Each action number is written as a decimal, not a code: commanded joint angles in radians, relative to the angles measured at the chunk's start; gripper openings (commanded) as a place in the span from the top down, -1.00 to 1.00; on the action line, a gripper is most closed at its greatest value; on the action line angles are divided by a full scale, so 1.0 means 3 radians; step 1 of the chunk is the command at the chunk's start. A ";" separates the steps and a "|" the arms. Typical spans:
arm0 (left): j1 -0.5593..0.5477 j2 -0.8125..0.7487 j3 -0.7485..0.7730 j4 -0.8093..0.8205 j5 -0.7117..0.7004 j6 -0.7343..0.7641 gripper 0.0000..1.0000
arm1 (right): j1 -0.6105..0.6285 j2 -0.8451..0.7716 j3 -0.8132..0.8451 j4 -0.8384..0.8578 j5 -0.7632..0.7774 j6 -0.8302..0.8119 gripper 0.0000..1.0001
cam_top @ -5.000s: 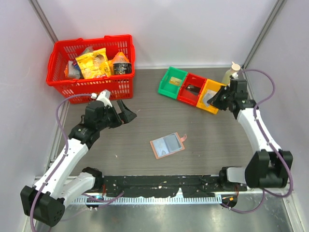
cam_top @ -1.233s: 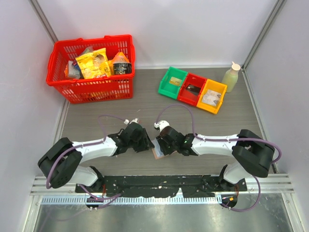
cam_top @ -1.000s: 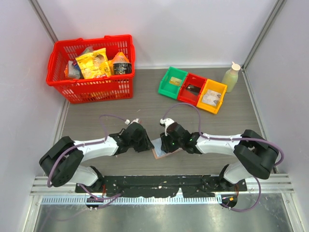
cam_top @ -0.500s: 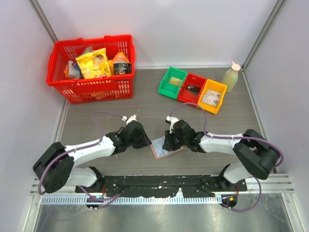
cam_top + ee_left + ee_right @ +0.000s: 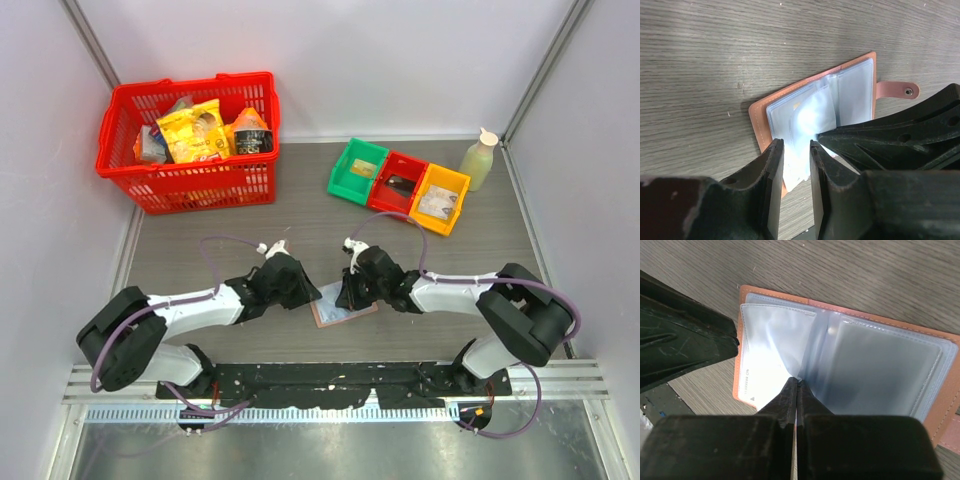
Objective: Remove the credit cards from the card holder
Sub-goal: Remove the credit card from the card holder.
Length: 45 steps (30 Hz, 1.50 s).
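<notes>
The pinkish-tan card holder (image 5: 338, 312) lies open on the table between both arms, its clear sleeves facing up (image 5: 850, 95) (image 5: 880, 360). A pale white credit card (image 5: 796, 170) (image 5: 760, 377) lies within the holder's near edge. My left gripper (image 5: 796, 142) (image 5: 305, 297) is open, its jaws on either side of that card's edge without pressing it. My right gripper (image 5: 796, 381) (image 5: 346, 296) is shut on the lower edge of a clear sleeve, which stands lifted. The snap tab (image 5: 900, 90) points away to the right.
At the back left stands a red basket (image 5: 190, 180) of snack packs. Green (image 5: 357, 170), red (image 5: 397, 183) and yellow (image 5: 440, 198) bins sit at the back right, with a pale bottle (image 5: 478, 160) beside them.
My right gripper has closed onto the clear sleeve. Both arms have moved in over the card holder, with the left jaws closing partway.
</notes>
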 commanded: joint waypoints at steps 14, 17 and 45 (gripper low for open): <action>-0.0010 0.0312 0.0033 0.0510 -0.0057 -0.0067 0.26 | -0.0043 0.0119 -0.0094 -0.0101 -0.0069 0.0027 0.99; -0.0026 0.0312 0.0038 0.0571 -0.0011 -0.0067 0.30 | -0.0038 0.0119 -0.0094 -0.0090 -0.0075 0.0022 0.99; -0.0138 0.0148 0.0130 0.0357 -0.0225 0.0102 0.24 | -0.0038 0.0042 -0.0130 0.0012 -0.0121 0.0048 0.99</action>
